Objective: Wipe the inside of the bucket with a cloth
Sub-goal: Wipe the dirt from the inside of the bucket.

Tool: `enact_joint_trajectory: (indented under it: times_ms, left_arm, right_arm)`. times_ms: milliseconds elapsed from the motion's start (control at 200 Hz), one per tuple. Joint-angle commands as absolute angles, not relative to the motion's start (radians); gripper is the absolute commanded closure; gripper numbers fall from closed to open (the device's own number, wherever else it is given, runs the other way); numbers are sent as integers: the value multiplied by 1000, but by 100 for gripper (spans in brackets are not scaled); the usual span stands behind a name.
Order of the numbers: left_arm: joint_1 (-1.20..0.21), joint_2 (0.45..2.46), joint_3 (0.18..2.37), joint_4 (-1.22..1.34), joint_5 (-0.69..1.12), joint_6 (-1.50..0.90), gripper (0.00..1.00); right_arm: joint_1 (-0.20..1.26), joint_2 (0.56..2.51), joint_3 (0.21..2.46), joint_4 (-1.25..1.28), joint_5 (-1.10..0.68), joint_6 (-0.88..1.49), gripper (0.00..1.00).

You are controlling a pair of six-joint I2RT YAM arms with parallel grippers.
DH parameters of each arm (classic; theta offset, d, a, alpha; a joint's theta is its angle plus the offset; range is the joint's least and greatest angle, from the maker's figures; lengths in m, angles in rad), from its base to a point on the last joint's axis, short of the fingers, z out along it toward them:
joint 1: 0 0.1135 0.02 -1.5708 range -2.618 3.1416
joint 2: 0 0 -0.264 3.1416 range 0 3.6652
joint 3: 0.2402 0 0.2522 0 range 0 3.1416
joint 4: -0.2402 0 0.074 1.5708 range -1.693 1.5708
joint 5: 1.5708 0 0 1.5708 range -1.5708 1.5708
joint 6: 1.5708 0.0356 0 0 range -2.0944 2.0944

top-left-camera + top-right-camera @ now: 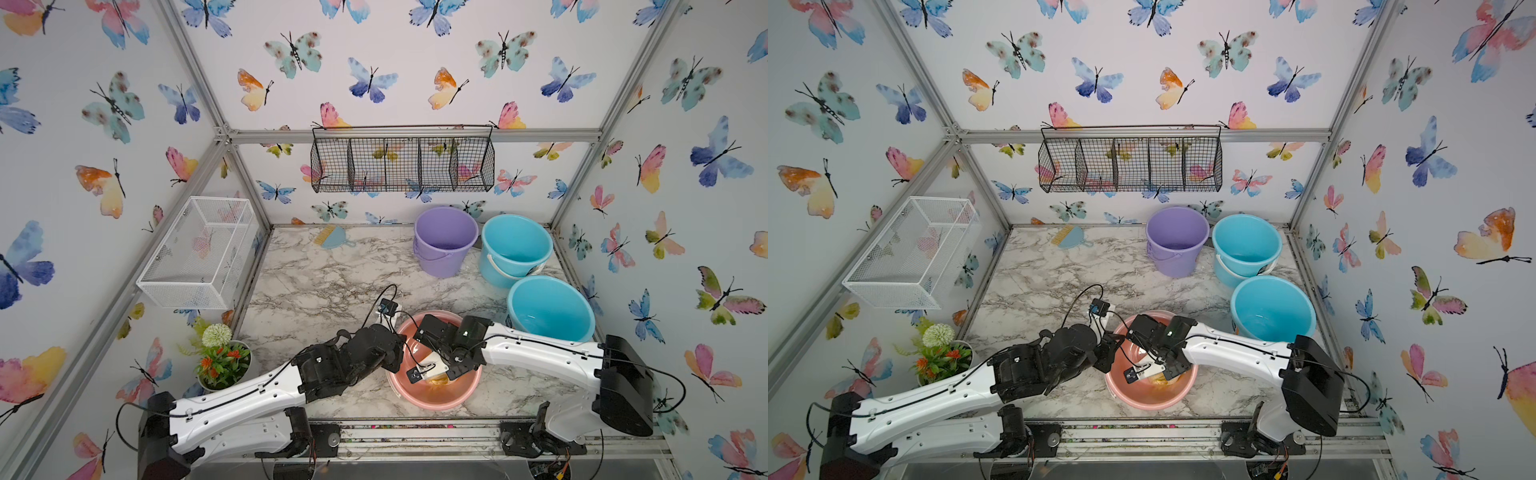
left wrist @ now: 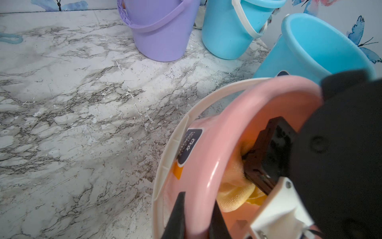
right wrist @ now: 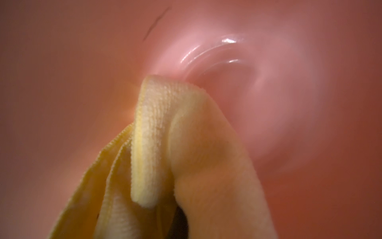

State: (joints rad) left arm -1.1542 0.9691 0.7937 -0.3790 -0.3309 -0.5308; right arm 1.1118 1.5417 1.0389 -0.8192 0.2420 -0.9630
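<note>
Both top views: left arm stretched to the rim of the pink bucket, which stands on the desk; right arm bent down into it.
Left wrist: left gripper clamped across the rim; right gripper pinching the cloth inside the bucket.
Right wrist: the cloth's folded tip lies at the edge of the bucket's floor.

From the pink bucket, bare table lay open toward eleven o'clock; a blue bucket stood close at two; the left arm barred nine.
</note>
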Motion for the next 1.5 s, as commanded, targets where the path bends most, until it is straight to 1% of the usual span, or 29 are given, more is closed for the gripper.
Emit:
enact_joint_trajectory:
  times_ms: [0, 155, 310, 536, 681, 806, 926, 1081, 1131, 1206, 1286, 1406, 1496]
  left_arm:
    - [-1152, 928, 794, -378, -343, -528, 100]
    - [-1152, 923, 799, -381, -344, -526, 100]
    - [-1152, 924, 801, -381, -343, -528, 100]
    - [-1153, 925, 796, -378, -347, -520, 100]
    - [-1153, 950, 802, -406, -360, -515, 100]
    - [-1152, 962, 804, -411, -362, -515, 100]
    - [-1153, 960, 801, -411, -373, -520, 100]
    - [-1153, 956, 799, -415, -398, -523, 100]
    - [-1152, 953, 799, -417, -408, -522, 100]
    - [-1151, 953, 798, -417, -418, -520, 100]
    - [-1151, 944, 798, -414, -423, -517, 100]
    - [-1152, 940, 793, -413, -442, -520, 100]
    - [-1152, 940, 794, -427, -464, -527, 100]
  right_arm:
    - [1111, 1589, 982, -776, 237, -942, 98]
    - [1111, 1667, 961, -711, 248, -906, 98]
    - [1111, 1696, 957, -679, 256, -864, 98]
    - [1111, 1614, 1046, -753, 191, -786, 98]
    - [1111, 1579, 1139, -867, 202, -705, 98]
    - [1111, 1568, 1237, -976, 225, -569, 98]
    - [1111, 1542, 1328, -1052, 221, -369, 98]
    - [1111, 1492, 1424, -1163, 179, -136, 98]
    - [1118, 1468, 1454, -1185, 147, -117, 98]
    - [1122, 1405, 1474, -1162, 145, -36, 98]
    - [1121, 1371, 1470, -1164, 147, -3, 98]
    - [1123, 1362, 1463, -1173, 147, 93, 98]
    - [1121, 1379, 1480, -1209, 130, 207, 98]
